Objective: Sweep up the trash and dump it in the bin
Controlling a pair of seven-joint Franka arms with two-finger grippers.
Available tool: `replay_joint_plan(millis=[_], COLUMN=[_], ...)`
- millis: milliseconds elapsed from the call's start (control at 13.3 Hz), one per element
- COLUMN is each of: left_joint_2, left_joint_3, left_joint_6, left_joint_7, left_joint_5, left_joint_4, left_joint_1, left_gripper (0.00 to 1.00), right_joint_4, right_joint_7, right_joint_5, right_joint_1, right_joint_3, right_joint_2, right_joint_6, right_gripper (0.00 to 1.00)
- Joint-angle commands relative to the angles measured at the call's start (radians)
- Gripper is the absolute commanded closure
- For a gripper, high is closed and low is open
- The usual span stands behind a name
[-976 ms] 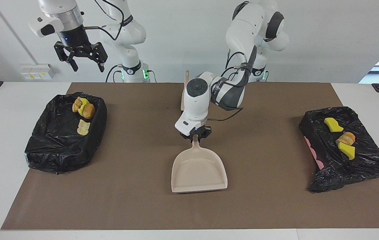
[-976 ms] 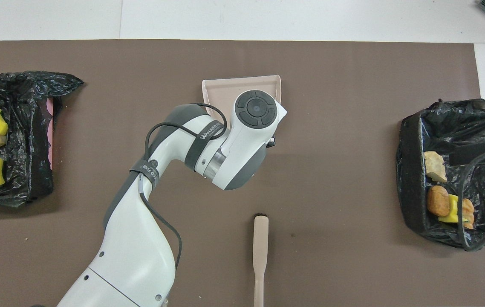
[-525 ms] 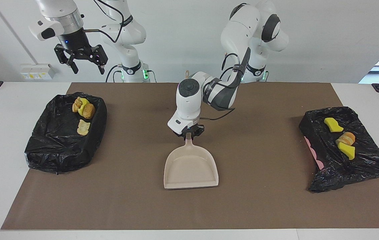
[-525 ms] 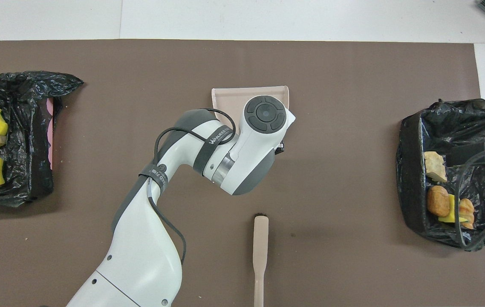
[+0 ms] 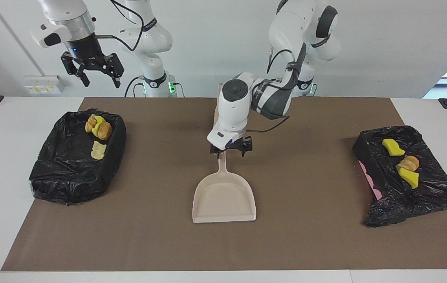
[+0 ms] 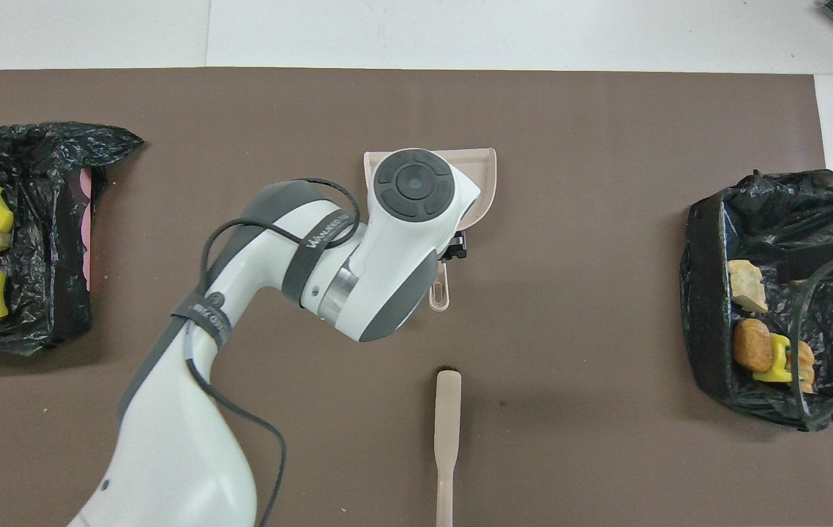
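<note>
- Brown mat [image 5: 317, 236] over a white table [image 5: 7, 157], with a plain pale wall at the robots' end.
- Beige plastic dustpan [image 5: 223, 196] flat on the middle of the mat, empty, handle pointing toward the robots.
- Left gripper [image 5: 231, 152] just over the handle's end, fingers spread apart, clamped on nothing.
- Right gripper [image 5: 93, 72] raised high over the right arm's end of the table, fingers also apart and empty, waiting.
- Trash all inside bins, none visible on the mat: orange-brown lumps with a green-yellow piece [image 5: 98, 126] and a pale chunk [image 5: 98, 149] in the black-bagged bin [image 5: 62, 157] at the right arm's end.
- Two yellow sponge pieces [image 5: 393, 147] and a bread-like lump [image 5: 409, 162] in the second black-bagged bin [image 5: 404, 196] at the left arm's end.
- Beige long-handled brush [image 6: 447, 432] on the mat, nearer to the robots than the dustpan, well apart from it.
- Step in hand, by judgement: letting go of the dustpan, with the sweeping probably finished.
- To do it well: lift straight up, fingers kept wide, before any sideways swing, to avoid dragging the handle; then retreat without passing low over the brush.
- Hard to tell: contact or a small gap between one finger and the handle.
- From overhead, most of the dustpan covered by the left arm's wrist, and the brush's handle cut off at the bottom edge.
- In the facing view, brush almost fully hidden by the left arm.
- Pink edge under the bag of the second bin, not clear what it is.
</note>
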Motion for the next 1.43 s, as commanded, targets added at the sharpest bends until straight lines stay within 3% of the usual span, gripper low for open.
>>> replay_joint_plan(millis=[0, 225, 525, 675, 976, 1351], left_joint_2=[-0.221, -0.359, -0.461, -0.479, -0.473, -0.441], left_joint_3=[-0.003, -0.003, -0.003, -0.003, 0.005, 0.005], left_joint_6=[0.007, -0.016, -0.103, -0.126, -0.325, -0.523], left_joint_7=[0.113, 0.268, 0.445, 0.525, 0.695, 0.718], left_joint_5=[0.000, 0.002, 0.049, 0.049, 0.043, 0.037], left_joint_4=[-0.233, -0.314, -0.294, -0.246, -0.059, 0.092], left_joint_1=[0.095, 0.204, 0.327, 0.388, 0.482, 0.526], left_gripper=[0.00, 0.00, 0.00, 0.00, 0.00, 0.00], right_joint_4=[-0.011, -0.019, -0.019, -0.021, -0.019, -0.021], right_joint_7=[0.011, 0.008, -0.002, -0.005, -0.007, -0.021], right_joint_5=[-0.003, -0.003, -0.003, -0.003, -0.006, -0.008], right_joint_1=[-0.025, -0.023, -0.023, -0.023, -0.009, 0.041], right_joint_3=[0.004, 0.005, 0.005, 0.005, -0.004, -0.070], right_joint_2=[-0.008, -0.016, -0.016, -0.016, -0.014, -0.014], right_joint_6=[0.022, 0.015, 0.024, 0.025, 0.024, 0.025], right_gripper=[0.00, 0.00, 0.00, 0.00, 0.00, 0.00])
